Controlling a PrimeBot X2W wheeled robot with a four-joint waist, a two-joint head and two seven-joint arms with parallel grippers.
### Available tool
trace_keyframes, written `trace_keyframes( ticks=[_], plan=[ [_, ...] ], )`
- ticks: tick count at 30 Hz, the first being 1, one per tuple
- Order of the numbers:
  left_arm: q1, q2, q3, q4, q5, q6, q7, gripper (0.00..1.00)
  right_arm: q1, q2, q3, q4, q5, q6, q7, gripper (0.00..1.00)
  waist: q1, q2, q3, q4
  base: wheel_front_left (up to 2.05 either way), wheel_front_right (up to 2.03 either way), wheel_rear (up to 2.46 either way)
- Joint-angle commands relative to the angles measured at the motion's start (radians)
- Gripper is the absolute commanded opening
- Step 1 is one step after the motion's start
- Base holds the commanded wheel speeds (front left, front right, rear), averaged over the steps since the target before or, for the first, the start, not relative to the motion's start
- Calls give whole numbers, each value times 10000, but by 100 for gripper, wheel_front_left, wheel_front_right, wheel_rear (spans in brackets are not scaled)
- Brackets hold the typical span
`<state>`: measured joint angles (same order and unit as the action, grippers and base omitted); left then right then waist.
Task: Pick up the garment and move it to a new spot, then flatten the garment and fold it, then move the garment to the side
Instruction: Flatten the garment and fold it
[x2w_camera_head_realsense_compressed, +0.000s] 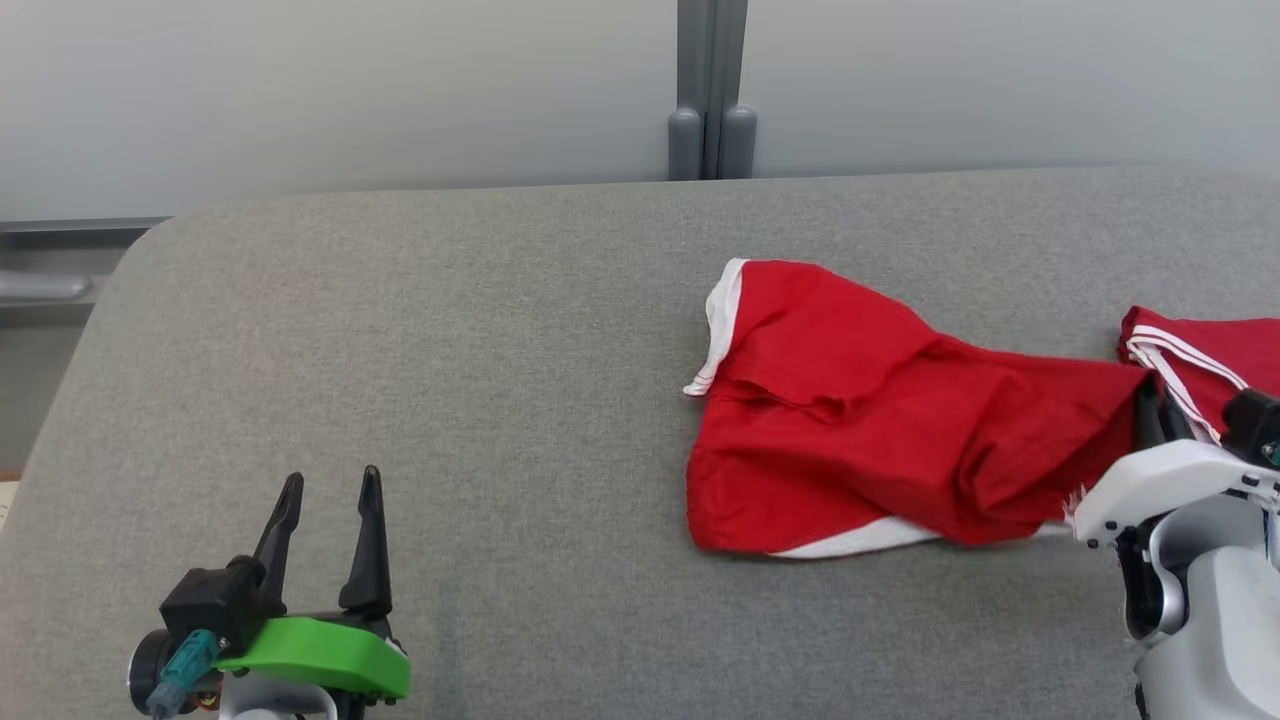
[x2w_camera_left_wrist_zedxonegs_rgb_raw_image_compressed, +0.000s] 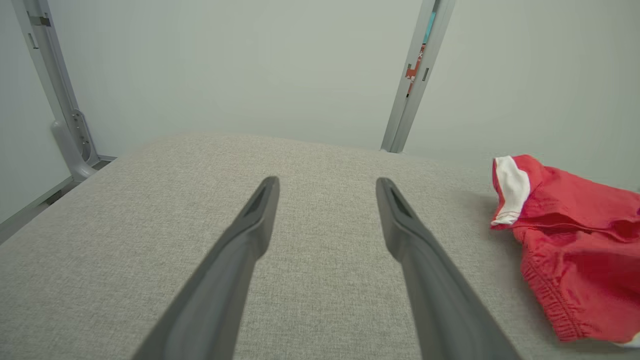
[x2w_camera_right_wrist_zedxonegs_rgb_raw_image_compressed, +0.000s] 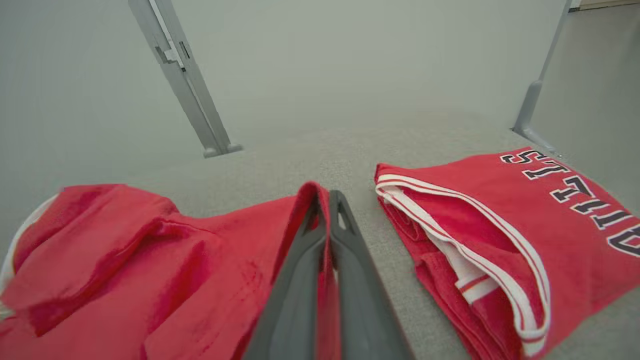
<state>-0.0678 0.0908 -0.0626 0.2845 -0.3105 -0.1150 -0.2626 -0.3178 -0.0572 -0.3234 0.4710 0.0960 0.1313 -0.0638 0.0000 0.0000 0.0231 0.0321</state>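
Grey table (x2w_camera_head_realsense_compressed: 500, 350): end of red garment (x2w_camera_head_realsense_compressed: 850, 420) clamped in right gripper (x2w_camera_right_wrist_zedxonegs_rgb_raw_image_compressed: 325, 197); left gripper (x2w_camera_head_realsense_compressed: 332, 476) agape, well apart.

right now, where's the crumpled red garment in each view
head view: crumpled red garment right of centre on the grey table, its right end pinched by the right gripper.
left wrist view: the garment at the right edge, on the table.
right wrist view: the garment lower left, a fold clamped between the closed fingers.
shared landmark: the grey upright post behind the table.

Grey padded table (x2w_camera_head_realsense_compressed: 500, 400) against pale wall (x2w_camera_head_realsense_compressed: 300, 90), metal post (x2w_camera_head_realsense_compressed: 711, 90)
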Motion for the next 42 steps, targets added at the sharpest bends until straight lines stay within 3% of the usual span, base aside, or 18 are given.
trace_keyframes(
  ticks=[1, 11, 16, 24, 34, 42],
  plan=[
    [-13, 11, 23, 12, 36, -53, -23, 100, 177, 48, -72, -55, -226, -13, 119, 100, 0, 0, 35, -29, 0, 0, 0],
    [-129, 26, 74, -26, 128, -82, -23, 100, 1081, 53, 21, -943, -628, -13, 227, 100, 0, 0, 210, -93, 0, 0, 0],
    [-183, -33, 47, -26, 138, -102, -23, 100, 1643, 51, 1170, -1861, -252, -10, -122, 100, 0, 0, 297, -75, 0, 0, 0],
    [-131, -98, 99, 24, 163, -130, -23, 100, 2460, 50, 2703, -2946, -589, -10, -1259, 100, 0, 0, 196, -137, 0, 0, 0],
    [-77, -175, 146, 6, 211, -153, -23, 100, 2493, 52, 2249, -1552, -469, -10, 1711, 100, 0, 0, 108, -228, 0, 0, 0],
    [-310, -193, 106, 3, 237, -155, -23, 100, 1395, 55, 2376, -545, 41, -10, 2424, 100, 0, 0, 364, -130, 0, 0, 0]
  ],
)
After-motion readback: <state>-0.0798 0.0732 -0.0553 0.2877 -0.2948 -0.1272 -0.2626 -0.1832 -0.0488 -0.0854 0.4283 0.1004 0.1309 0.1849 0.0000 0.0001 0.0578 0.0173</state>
